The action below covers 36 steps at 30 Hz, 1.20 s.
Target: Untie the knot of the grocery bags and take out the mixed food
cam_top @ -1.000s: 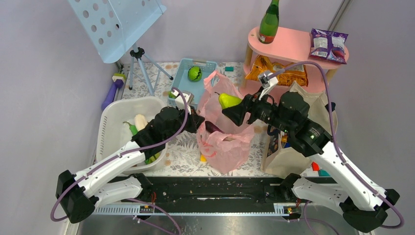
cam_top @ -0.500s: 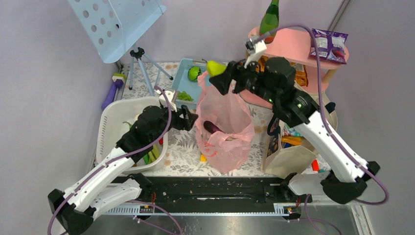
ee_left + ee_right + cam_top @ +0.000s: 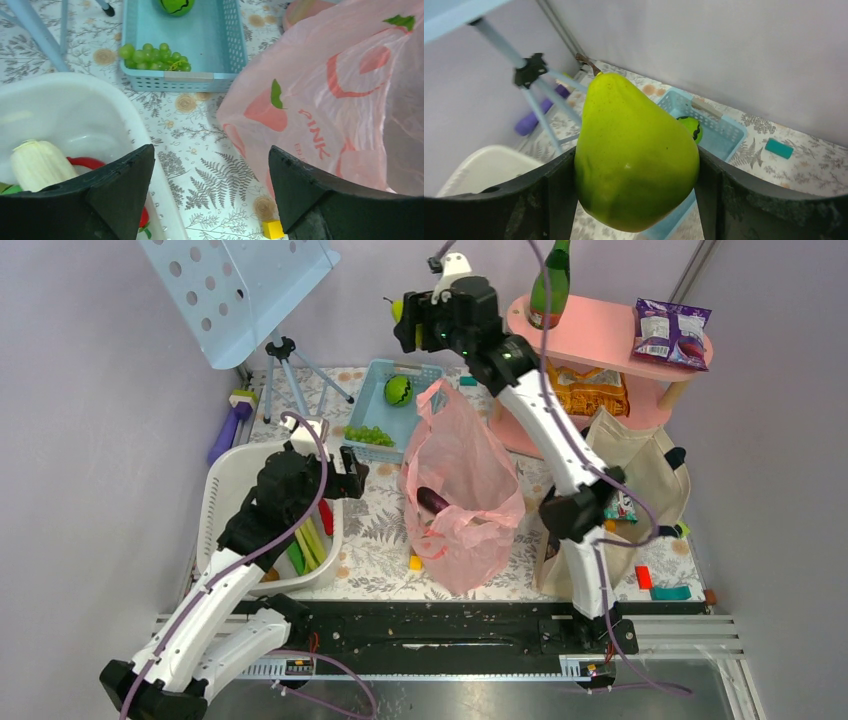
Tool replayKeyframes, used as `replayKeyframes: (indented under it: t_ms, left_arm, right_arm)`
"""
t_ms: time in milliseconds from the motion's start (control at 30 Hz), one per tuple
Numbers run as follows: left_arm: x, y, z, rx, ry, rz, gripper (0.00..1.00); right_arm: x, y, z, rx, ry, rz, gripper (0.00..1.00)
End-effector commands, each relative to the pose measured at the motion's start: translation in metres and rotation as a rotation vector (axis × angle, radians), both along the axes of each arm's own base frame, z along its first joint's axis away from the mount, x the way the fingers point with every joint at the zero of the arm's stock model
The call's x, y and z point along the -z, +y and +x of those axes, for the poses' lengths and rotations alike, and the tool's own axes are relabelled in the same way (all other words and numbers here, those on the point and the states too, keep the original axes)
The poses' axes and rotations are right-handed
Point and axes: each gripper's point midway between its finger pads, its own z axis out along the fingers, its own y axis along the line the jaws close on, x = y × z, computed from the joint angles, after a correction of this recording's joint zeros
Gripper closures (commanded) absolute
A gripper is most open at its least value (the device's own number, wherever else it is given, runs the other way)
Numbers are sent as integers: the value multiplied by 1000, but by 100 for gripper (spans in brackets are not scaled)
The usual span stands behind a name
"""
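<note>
Yellow-green pear [image 3: 636,150] pinched in right gripper [image 3: 634,200], held high, clear of pink plastic bag [image 3: 460,470] for unloading; left gripper [image 3: 210,165] spread, empty.

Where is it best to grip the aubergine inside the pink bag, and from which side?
The aubergine lies on its side in the pink bag, whose walls rise around it. So probably grip across its middle, coming down from above through the bag's open mouth.
</note>
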Motion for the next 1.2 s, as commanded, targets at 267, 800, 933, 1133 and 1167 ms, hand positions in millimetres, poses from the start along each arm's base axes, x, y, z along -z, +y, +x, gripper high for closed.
replayKeyframes:
  t_ms: [267, 800, 933, 1133, 1167]
  left_arm:
    - [-19, 34, 8, -115, -74, 130, 15]
    - [-11, 30, 8, -93, -54, 127, 1]
    - [-12, 20, 6, -47, -55, 99, 1]
    - [-29, -27, -7, 153, -68, -98, 1]
    - [-31, -34, -10, 184, -67, -126, 1]
  right_arm:
    - [144, 23, 46, 12, 207, -138, 53]
    - [180, 38, 48, -59, 257, -169, 1]
    - [162, 38, 45, -70, 236, -151, 1]
    - [91, 25, 14, -99, 177, -100, 1]
    - [76, 20, 7, -102, 161, -91, 1]
